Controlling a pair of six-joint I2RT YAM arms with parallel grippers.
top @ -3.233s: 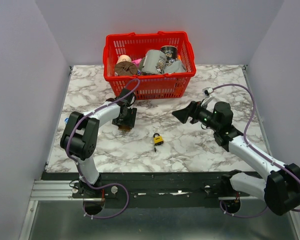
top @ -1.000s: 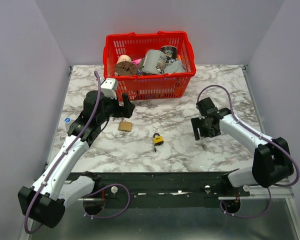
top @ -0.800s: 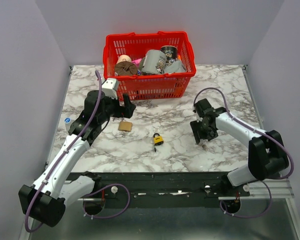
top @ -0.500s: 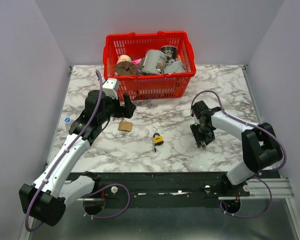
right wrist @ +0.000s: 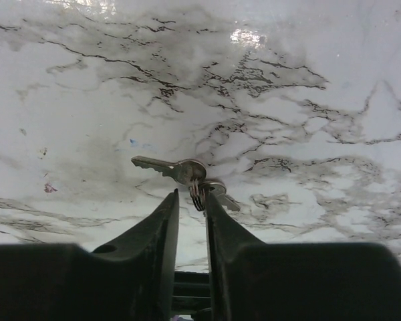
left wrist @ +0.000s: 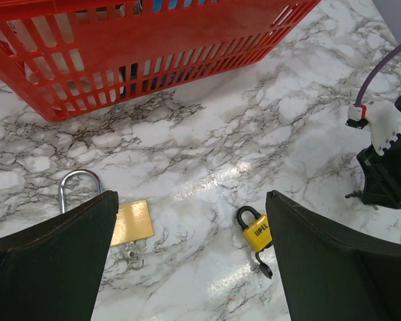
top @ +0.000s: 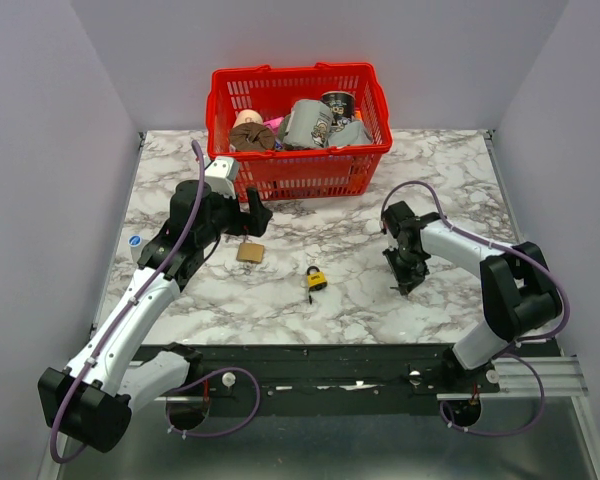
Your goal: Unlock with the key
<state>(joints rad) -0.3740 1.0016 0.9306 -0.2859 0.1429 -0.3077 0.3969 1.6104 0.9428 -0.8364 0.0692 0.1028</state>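
Key point(right wrist: 162, 165) on marble point(right wrist: 321, 80); right pincer point(right wrist: 191, 195) straddles its ring point(right wrist: 198, 192), nearly closed

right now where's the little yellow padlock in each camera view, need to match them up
top external: the yellow padlock sits low, just right of centre.
left wrist: lower half, right of centre.
right wrist: not in view.
Shared landmark: the right gripper, to the right of the padlock in the top view, at the right edge in the left wrist view, bottom centre in its own.
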